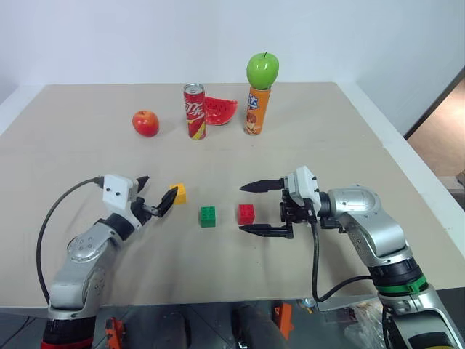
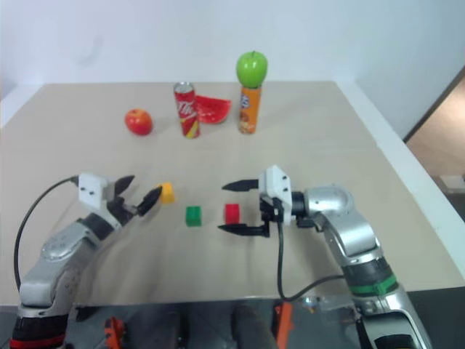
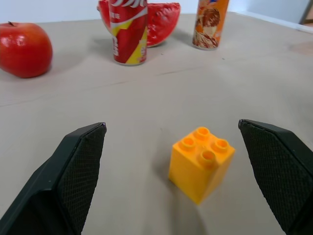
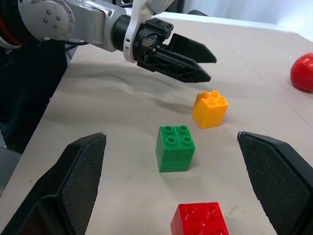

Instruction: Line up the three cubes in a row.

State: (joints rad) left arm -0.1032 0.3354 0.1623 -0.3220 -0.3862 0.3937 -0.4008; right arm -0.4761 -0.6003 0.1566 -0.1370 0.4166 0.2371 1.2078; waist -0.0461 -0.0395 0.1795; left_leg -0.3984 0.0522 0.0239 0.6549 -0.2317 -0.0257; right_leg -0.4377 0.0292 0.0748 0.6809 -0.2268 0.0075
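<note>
A: Where do the cubes sit?

B: On the table (image 1: 349,131), near its front edge. The yellow cube (image 1: 179,193) is a little farther back than the green cube (image 1: 208,216) and the red cube (image 1: 246,214), which stand side by side, apart.

A: And the grippers?

B: The left gripper (image 1: 154,196) has its fingers spread wide, the yellow one just ahead between them, untouched. The right gripper (image 1: 255,209) is spread too, empty, beside the red one.

A: Any containers?

B: A red soda can (image 1: 194,110) and an orange can (image 1: 256,110), upright at the back; a green apple (image 1: 262,70) rests on the orange one
</note>
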